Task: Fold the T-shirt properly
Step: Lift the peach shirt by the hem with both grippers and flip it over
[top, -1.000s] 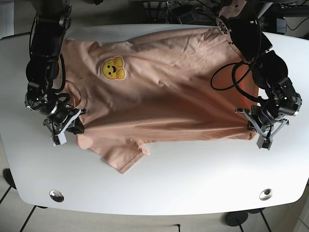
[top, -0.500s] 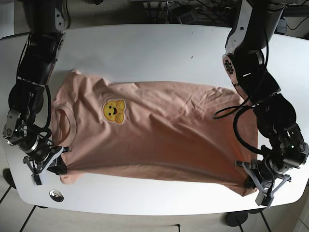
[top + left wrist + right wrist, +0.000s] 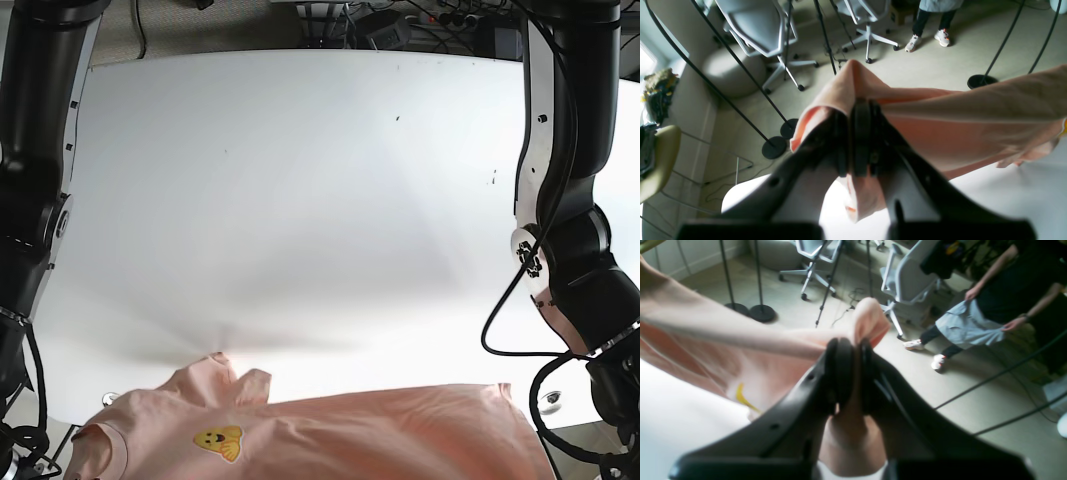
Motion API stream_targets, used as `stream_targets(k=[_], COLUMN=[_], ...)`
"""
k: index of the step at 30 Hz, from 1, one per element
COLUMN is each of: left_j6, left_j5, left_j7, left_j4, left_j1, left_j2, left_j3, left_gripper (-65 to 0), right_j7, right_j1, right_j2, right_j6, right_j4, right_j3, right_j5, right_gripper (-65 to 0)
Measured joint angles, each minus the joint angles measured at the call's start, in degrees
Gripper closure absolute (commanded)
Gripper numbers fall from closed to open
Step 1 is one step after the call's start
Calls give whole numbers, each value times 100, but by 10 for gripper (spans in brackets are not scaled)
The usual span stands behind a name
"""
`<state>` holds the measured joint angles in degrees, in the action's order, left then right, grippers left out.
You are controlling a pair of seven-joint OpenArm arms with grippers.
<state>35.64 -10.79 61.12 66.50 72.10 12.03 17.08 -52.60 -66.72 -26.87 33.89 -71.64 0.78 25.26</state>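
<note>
Mostly bare, the broad white table (image 3: 300, 200) has the soft peach-orange cotton T-shirt (image 3: 330, 435) held up in the air above its near edge, where the cloth with the small yellow smiley patch (image 3: 217, 440) hangs stretched between the two arms and partly over the side. Such light, limp fabric will likely sag and crease wherever it is unsupported, so corners and hems seem the sensible places to hold, kept taut. Both claws are pressed together: the left gripper (image 3: 858, 110) pinches a bunched fold of the shirt, and the right gripper (image 3: 853, 350) clamps another fold likewise.
</note>
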Motion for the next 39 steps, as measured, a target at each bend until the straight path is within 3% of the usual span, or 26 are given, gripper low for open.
stream_targets(k=[4,7,15,19,24,34,36,39], left_j6=[74,404,452,470,470,470,468,468], left_j5=[39,42,24,33,-11,-20,37,48], left_j7=[11,59,52,35,33,7,7,9], left_j4=[201,879,2900,3351,3576,3578,3578,3578], left_j1=[-573,-1569,-4918,-6054,-6953,-7785,-7888,-7989], left_j2=[70,20,-22,-37,-39,-9,2,131], left_j3=[13,11,61,625,1047,1091,1088,1080], left_gripper=[-13,-13,-11,-11,-11,-19,-74,-211], right_j7=[-195,-492,-509,-483,-426,-417,-413,-407], right_j1=[916,2074,5313,6476,7436,8424,8502,8594], right_j2=[37,85,752,962,1106,1231,1228,1228], right_j6=[20,26,22,20,22,20,20,20], right_j4=[-734,-1314,-2712,-3187,-3456,-3486,-3482,-3482], right_j3=[562,841,1902,2024,2396,2581,2581,2581], right_j5=[42,-22,-63,-61,13,-55,-46,-52], right_gripper=[-19,-19,-19,-19,-19,-24,-25,-27])
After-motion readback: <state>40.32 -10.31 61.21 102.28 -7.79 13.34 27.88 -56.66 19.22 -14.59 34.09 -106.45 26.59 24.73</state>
